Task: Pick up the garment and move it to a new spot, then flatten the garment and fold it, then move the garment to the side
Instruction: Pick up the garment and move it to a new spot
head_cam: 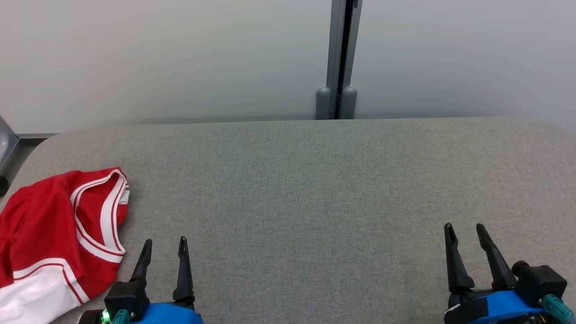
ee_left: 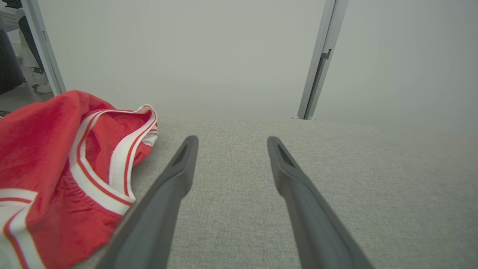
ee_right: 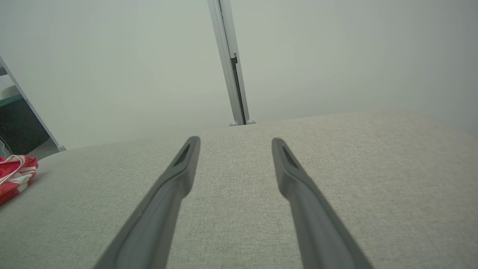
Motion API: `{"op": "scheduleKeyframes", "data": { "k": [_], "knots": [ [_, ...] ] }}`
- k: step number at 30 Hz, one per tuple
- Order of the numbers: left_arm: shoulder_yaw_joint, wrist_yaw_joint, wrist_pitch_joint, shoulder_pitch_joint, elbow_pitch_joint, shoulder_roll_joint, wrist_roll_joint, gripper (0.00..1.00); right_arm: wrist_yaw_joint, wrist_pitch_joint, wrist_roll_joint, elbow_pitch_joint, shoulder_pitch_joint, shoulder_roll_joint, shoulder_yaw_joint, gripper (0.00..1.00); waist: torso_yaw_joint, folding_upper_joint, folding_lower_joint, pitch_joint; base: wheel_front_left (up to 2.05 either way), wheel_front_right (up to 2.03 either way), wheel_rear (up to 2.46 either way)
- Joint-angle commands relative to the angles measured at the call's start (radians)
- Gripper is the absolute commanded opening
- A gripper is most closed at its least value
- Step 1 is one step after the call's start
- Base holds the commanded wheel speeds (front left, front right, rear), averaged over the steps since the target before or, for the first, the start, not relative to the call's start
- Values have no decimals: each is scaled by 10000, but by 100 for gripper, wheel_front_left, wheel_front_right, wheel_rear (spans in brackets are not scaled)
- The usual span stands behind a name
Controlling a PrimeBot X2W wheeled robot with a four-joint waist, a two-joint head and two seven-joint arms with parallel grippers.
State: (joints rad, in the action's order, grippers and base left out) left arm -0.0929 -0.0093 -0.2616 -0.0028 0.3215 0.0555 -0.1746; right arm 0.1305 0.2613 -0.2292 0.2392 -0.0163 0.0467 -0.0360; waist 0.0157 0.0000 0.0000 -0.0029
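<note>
A red garment (head_cam: 49, 229) with white and red striped trim lies crumpled at the near left corner of the grey fabric table (head_cam: 315, 189). My left gripper (head_cam: 164, 243) stands open just to its right, apart from it, with nothing between its fingers. In the left wrist view the garment (ee_left: 56, 168) lies left of the left gripper (ee_left: 231, 142). My right gripper (head_cam: 464, 230) is open over the near right of the table, holding nothing. In the right wrist view the right gripper (ee_right: 236, 142) points across bare fabric, and the garment (ee_right: 15, 175) shows at the far left edge.
A pale wall runs behind the table, with a grey vertical post (head_cam: 342, 58) at its middle. The table's far edge (head_cam: 288, 121) meets that wall. Past the left edge is a gap with dark furniture (ee_left: 9, 63).
</note>
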Motion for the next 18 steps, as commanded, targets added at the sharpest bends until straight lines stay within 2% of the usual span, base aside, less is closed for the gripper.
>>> {"op": "scheduleKeyframes", "data": {
  "k": [1,9,18],
  "knots": [
    [-12,33,-52,-9,28,18,-43,100,4,59,91,-41,129,66,-28,100,0,0,0,1,0,0,0],
    [-114,67,-43,-104,156,23,-107,100,4,56,717,179,246,62,-367,100,259,0,0,-11,0,0,0],
    [-224,86,-45,-154,181,89,-117,100,4,50,959,416,316,59,-535,100,1428,0,0,10,0,0,0]
  ]
}}
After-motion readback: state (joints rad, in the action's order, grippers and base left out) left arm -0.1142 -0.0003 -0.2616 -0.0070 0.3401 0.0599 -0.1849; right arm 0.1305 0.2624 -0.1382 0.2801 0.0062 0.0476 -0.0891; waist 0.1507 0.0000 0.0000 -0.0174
